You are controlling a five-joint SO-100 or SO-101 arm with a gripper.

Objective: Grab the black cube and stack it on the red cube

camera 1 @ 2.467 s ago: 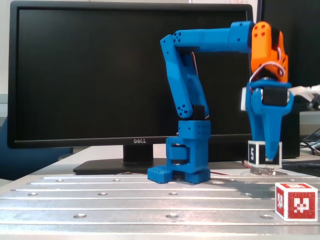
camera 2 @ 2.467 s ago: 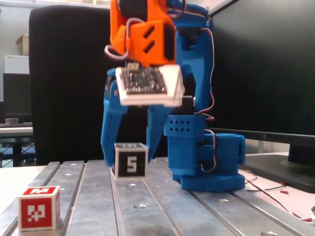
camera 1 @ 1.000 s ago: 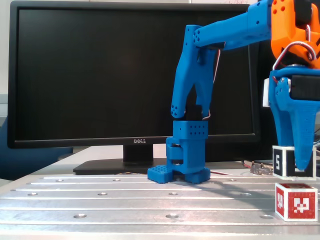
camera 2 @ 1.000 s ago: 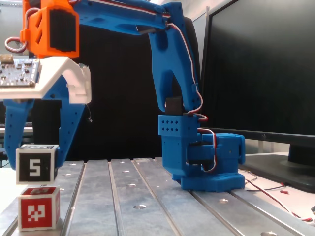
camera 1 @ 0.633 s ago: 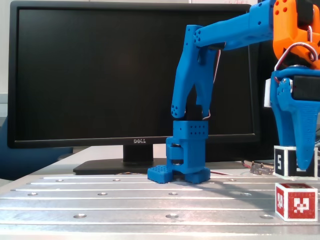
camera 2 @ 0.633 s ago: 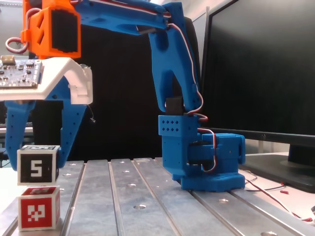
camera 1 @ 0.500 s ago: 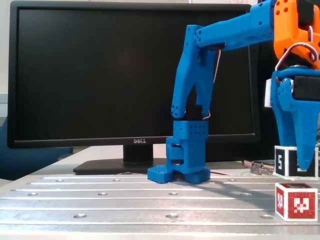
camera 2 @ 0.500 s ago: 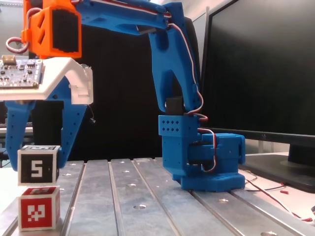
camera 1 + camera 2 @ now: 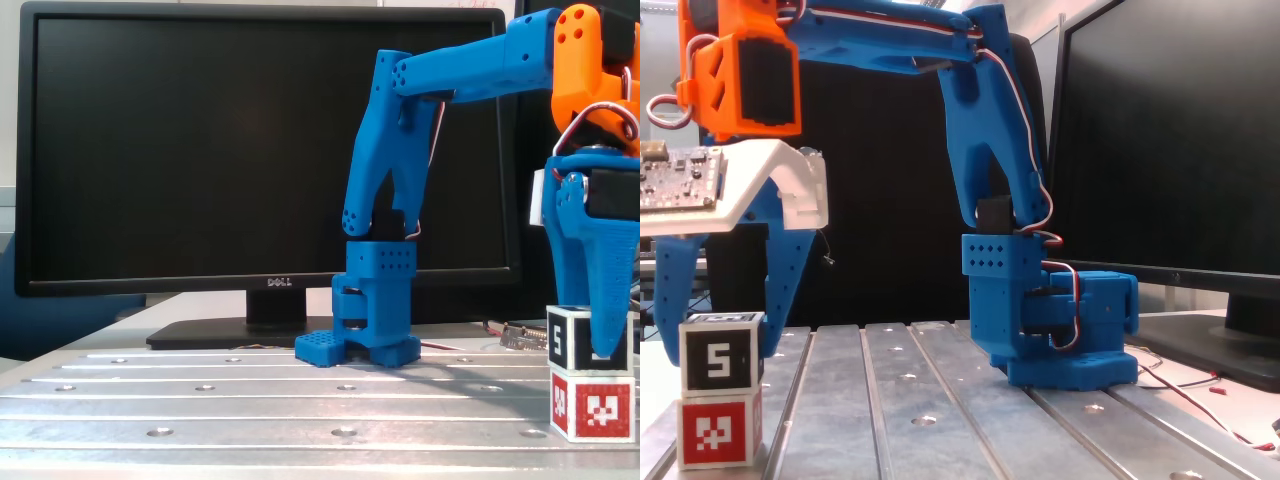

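Sitting squarely on the red cube (image 9: 592,405) at the picture's right edge, the black cube (image 9: 589,343) is flanked by the gripper (image 9: 596,352); slotted metal table (image 9: 250,395) lies bare toward the monitor (image 9: 260,150).

In another fixed view, both cubes (image 9: 721,351) (image 9: 720,429) stack by the table's left edge; whether the fingers (image 9: 777,285) clamp cannot be told.

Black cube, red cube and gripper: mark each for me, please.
black cube (image 9: 719,352): a fixed view, on its face with the white 5.
red cube (image 9: 719,432): same view, on its patterned front face.
gripper (image 9: 718,325): same view, midway between fingertips.
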